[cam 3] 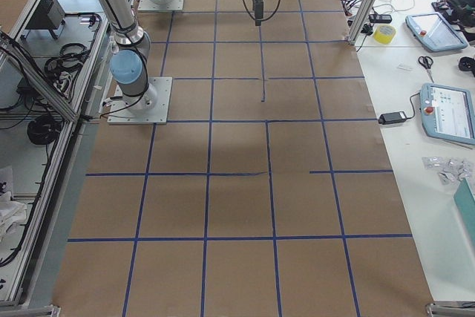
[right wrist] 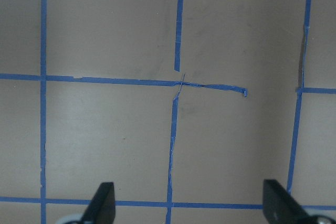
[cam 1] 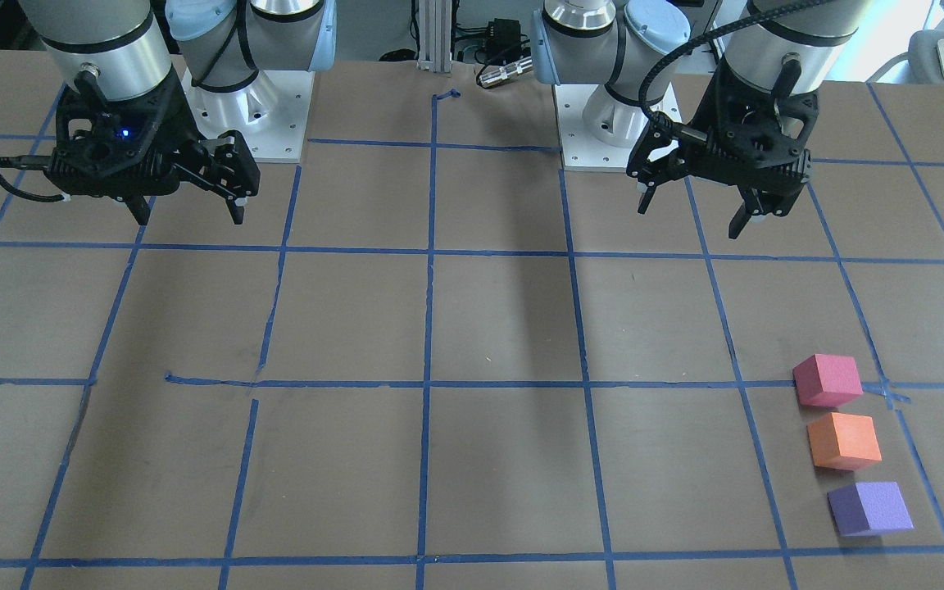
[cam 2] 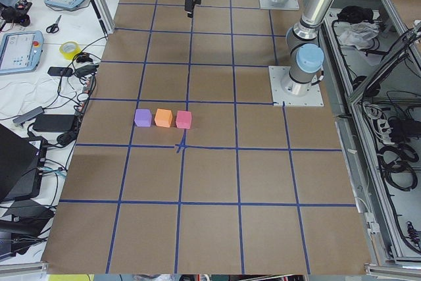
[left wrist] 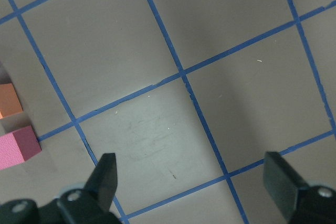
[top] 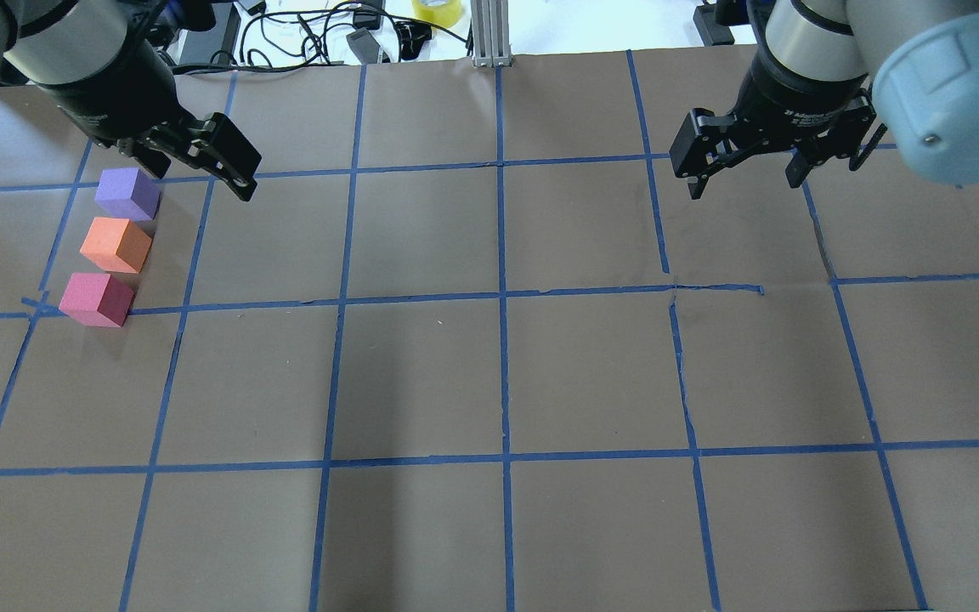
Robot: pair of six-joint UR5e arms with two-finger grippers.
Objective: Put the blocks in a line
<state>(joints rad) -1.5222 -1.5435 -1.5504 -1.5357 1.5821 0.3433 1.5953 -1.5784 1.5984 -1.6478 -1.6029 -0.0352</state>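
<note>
Clear of left claw (cam 1: 689, 217): purple block (cam 1: 869, 508), untouched.

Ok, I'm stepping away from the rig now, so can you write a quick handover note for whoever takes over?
Left gripper: open, empty, hovers near the row.
Right gripper: open, empty, hovers far from the blocks.
Purple block, orange block and pinkish-red block sit in one roughly straight row on the robot's left side, small gaps between them.
Done: the line looks complete.
Left: apparently nothing, beyond checking the spacing.

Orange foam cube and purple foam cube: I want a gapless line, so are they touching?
Apart. The front-facing view shows a strip of bare table between the orange foam cube and the purple foam cube.
</note>
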